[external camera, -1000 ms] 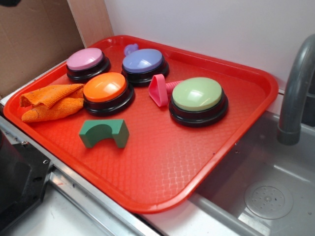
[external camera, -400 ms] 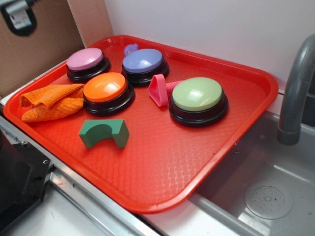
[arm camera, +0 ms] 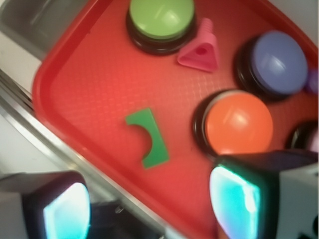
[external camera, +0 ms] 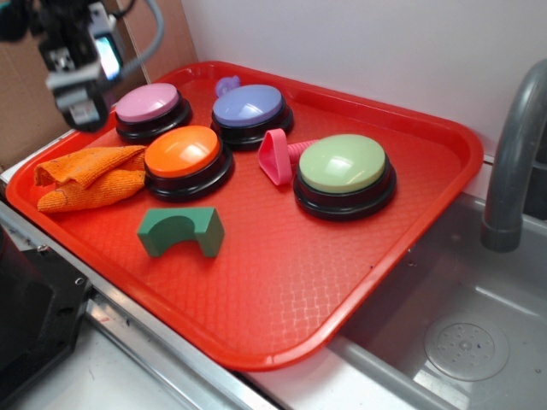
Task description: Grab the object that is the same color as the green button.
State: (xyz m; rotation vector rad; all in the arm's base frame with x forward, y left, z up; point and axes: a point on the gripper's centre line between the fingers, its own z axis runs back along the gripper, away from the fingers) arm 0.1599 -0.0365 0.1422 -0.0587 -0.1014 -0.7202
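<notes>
A small dark green arch block (external camera: 180, 231) lies on the red tray (external camera: 282, 299) near its front edge; it also shows in the wrist view (arm camera: 148, 137). The pale green dome button (external camera: 344, 173) on a black base sits at the tray's right; it is at the top of the wrist view (arm camera: 160, 22). My gripper (external camera: 81, 111) hangs high over the tray's front left edge, not yet over the block. Its jaws stand wide apart with nothing between them in the wrist view (arm camera: 149, 211).
Orange (external camera: 185, 160), pink (external camera: 150, 109) and purple (external camera: 249, 114) dome buttons stand on the tray. A pink cone-shaped toy (external camera: 279, 155) lies by the green button. An orange cloth (external camera: 90, 175) lies at the left. A sink (external camera: 461, 333) and grey faucet (external camera: 513, 162) are at the right.
The gripper has come down into the exterior view from the top left corner, moving right and lower. Nothing on the tray has moved.
</notes>
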